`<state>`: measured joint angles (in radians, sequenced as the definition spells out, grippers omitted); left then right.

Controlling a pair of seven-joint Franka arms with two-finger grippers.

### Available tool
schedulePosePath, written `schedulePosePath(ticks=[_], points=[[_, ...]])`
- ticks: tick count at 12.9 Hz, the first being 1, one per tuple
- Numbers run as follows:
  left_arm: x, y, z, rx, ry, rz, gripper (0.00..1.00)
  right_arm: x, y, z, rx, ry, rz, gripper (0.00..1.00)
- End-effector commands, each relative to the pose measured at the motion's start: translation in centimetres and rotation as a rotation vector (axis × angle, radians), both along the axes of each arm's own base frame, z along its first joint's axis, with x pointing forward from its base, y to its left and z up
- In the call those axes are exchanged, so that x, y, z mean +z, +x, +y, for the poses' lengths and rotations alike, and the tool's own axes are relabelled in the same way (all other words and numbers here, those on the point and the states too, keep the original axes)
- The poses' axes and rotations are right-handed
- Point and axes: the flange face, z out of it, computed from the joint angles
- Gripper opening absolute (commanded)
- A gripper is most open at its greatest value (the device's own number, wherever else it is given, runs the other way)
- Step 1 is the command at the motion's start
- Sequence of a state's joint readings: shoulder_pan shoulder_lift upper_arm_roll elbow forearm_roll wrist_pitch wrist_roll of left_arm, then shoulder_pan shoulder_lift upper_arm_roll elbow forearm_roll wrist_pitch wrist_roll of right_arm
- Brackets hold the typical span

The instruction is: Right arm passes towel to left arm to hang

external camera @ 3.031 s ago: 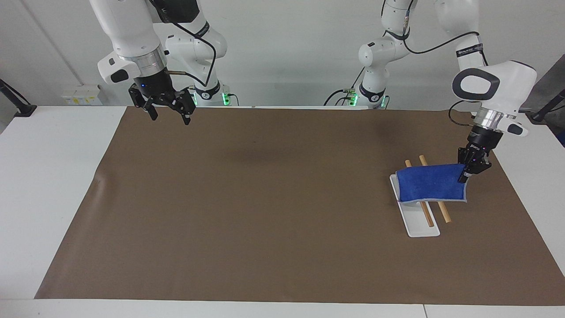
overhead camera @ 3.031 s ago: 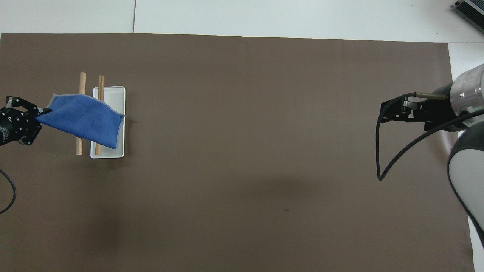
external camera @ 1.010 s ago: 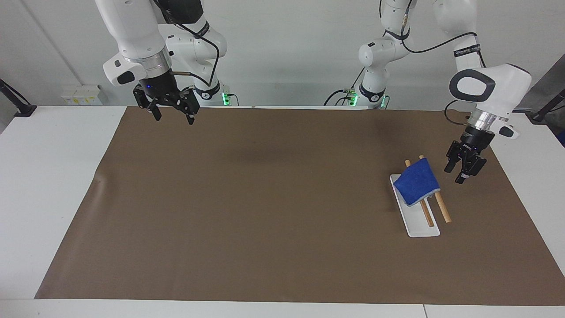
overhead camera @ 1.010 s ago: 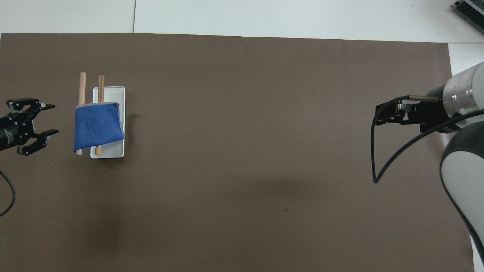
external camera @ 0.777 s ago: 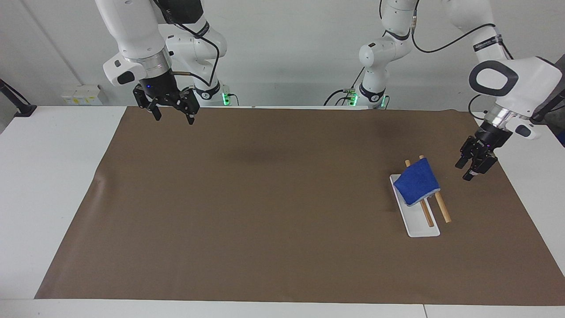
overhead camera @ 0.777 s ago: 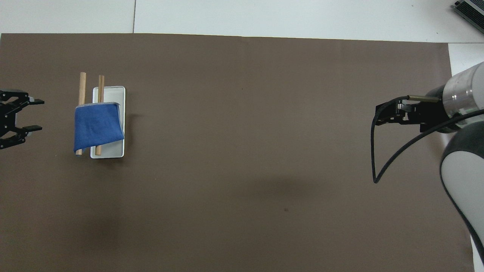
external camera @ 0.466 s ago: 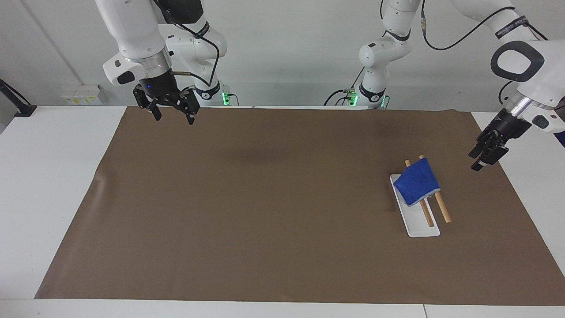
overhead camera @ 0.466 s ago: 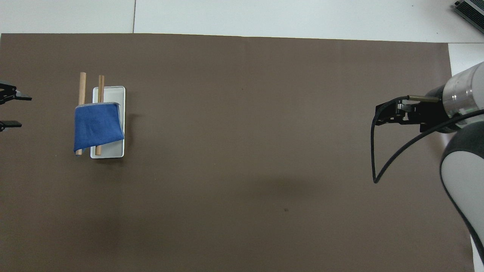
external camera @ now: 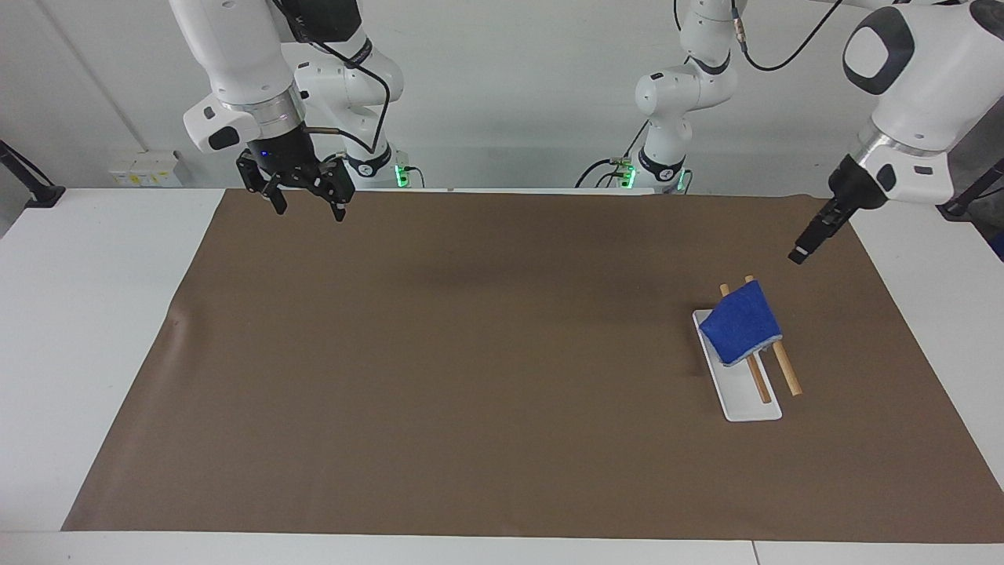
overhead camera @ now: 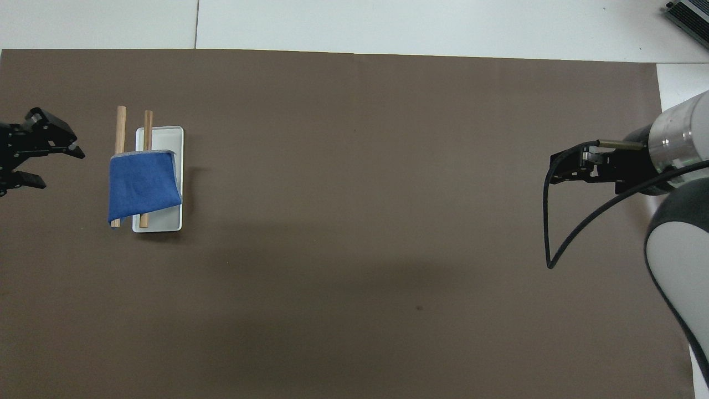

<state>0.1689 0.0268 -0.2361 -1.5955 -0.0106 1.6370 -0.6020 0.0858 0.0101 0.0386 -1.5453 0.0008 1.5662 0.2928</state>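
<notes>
The royal-blue towel point(external camera: 740, 322) hangs folded over two wooden rods point(external camera: 787, 373) held up above a white tray point(external camera: 747, 405), toward the left arm's end of the table. It also shows in the overhead view point(overhead camera: 143, 185), draped over the rods point(overhead camera: 120, 124) and hiding part of the tray point(overhead camera: 164, 136). My left gripper point(external camera: 800, 253) is open and empty, raised over the brown mat beside the rods, apart from the towel; it also shows in the overhead view point(overhead camera: 62, 170). My right gripper point(external camera: 307, 210) is open and empty, and waits over the mat's edge at the right arm's end.
A brown mat point(external camera: 471, 353) covers most of the white table. A black cable point(overhead camera: 554, 244) loops from the right arm's wrist point(overhead camera: 664, 149) over the mat.
My left gripper let go of the towel, which dropped folded over the rods. The gripper then drew away from the rods and rose. The right arm has hardly moved.
</notes>
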Motion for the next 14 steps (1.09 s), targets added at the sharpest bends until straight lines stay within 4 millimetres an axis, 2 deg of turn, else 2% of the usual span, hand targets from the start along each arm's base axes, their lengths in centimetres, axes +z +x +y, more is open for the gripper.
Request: schedulePosePath(ticks=[1,3,4,8,9,11,12,14], points=[[-0.1,-0.4,-2.3,-0.26,0.084,0.078,0.73,0.0,-0.4,-0.3,0.022,-0.015,0.006,1.0],[1.3,-0.9,-1.7,-0.446,0.08,0.11,0.73,0.0,-0.4,-0.3,0.022,-0.015,0.006,1.0],[1.3,-1.0,-1.3,-0.49,0.078,0.122,0.74,0.0,-0.4,-0.3,0.022,-0.015,0.006,1.0],[2.9,-1.4,-1.1,-0.572,0.104,0.152,0.75,0.0,-0.4,-0.3,0.022,-0.015,0.008,1.0],[3.0,-1.6,-1.2,-0.576,0.098,0.139,0.79,0.0,-0.4,-0.3,0.022,-0.015,0.006,1.0],[0.8,-2.4,-1.1,-0.576,0.111,0.119,0.84,0.0,-0.4,-0.3,0.022,-0.015,0.008,1.0],[-0.4,-2.7,-1.4,-0.58,0.123,0.09,0.9,0.0,-0.4,-0.3,0.022,-0.015,0.008,1.0],[-1.2,-2.9,-1.9,-0.588,0.113,0.064,1.0,0.0,-0.4,-0.3,0.022,-0.015,0.008,1.0]])
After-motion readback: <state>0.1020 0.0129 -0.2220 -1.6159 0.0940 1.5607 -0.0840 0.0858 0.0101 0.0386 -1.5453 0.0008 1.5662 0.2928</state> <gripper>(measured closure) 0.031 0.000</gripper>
